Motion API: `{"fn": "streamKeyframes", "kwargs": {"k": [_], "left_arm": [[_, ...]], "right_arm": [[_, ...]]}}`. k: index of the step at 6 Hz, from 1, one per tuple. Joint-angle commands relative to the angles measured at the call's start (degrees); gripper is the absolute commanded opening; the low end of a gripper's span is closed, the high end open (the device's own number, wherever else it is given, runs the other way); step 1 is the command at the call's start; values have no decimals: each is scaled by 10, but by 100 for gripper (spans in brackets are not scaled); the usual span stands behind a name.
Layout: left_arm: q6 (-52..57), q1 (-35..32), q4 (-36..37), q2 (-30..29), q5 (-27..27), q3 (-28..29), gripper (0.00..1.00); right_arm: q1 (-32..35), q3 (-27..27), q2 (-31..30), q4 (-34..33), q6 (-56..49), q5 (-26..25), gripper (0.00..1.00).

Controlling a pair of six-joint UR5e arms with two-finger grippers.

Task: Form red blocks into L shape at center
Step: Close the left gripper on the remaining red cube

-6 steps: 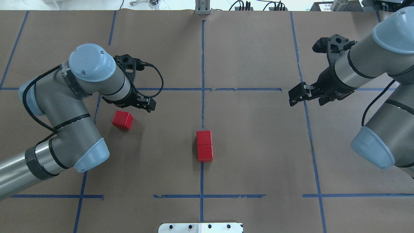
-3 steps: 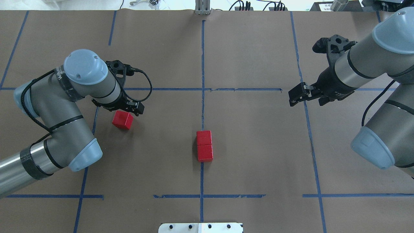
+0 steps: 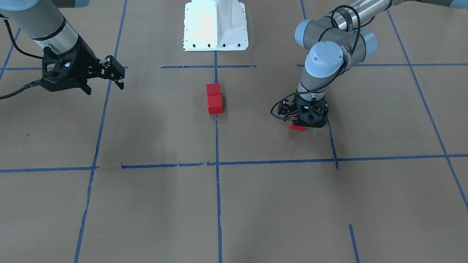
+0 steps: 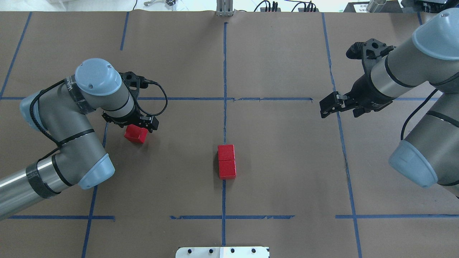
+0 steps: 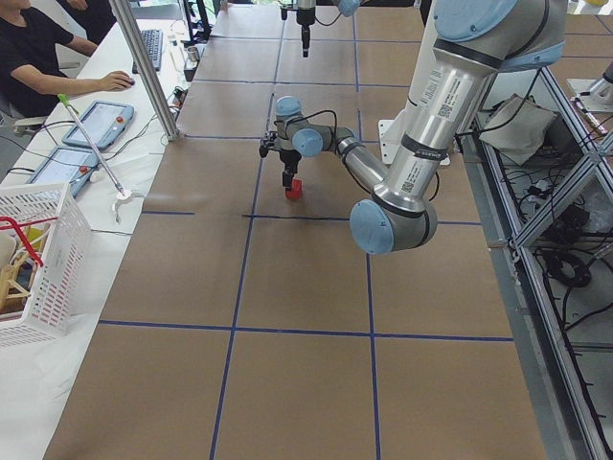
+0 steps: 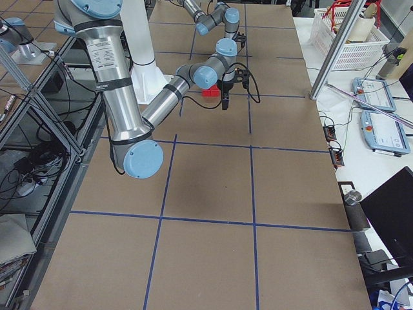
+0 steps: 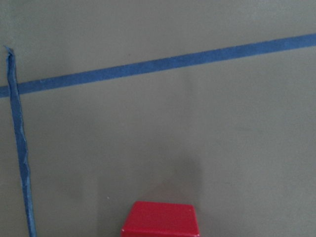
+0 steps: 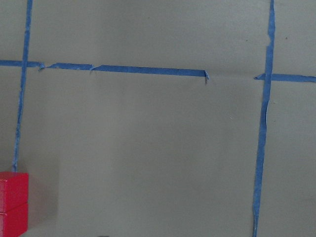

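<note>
Two red blocks (image 4: 226,152) (image 4: 227,169) sit touching in a short line on the centre tape line, also in the front view (image 3: 214,98) and at the lower left of the right wrist view (image 8: 12,207). The third red block (image 4: 137,136) lies alone to the left. It peeks out under the gripper in the front view (image 3: 298,127) and shows at the bottom of the left wrist view (image 7: 160,219). My left gripper (image 4: 131,123) points down just above it, jaws open, covering its far edge. My right gripper (image 4: 327,106) hangs open and empty at the far right.
Blue tape lines (image 4: 224,82) divide the brown paper into grid squares. The white robot base plate (image 4: 222,252) is at the near edge. In the left side view an operator (image 5: 38,57) and a white basket (image 5: 34,259) sit beyond the table's far edge.
My left gripper has swung left and toward the robot, from beside the lone red block to right over it. The blocks and the right arm have not moved.
</note>
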Motion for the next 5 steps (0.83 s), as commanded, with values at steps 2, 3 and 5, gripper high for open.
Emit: {"fn": "streamKeyframes", "kwargs": {"k": [2,3,5], "left_arm": [[1,2,-20,-1,-13,22,100],[1,2,-20,-1,-13,28,100],[1,2,-22,-2,-13,36,96]], "right_arm": [[-1,-1,0,0,0,-1,100],[-2,0,0,0,0,-1,100],[-2,0,1,0,1,-1,100]]}}
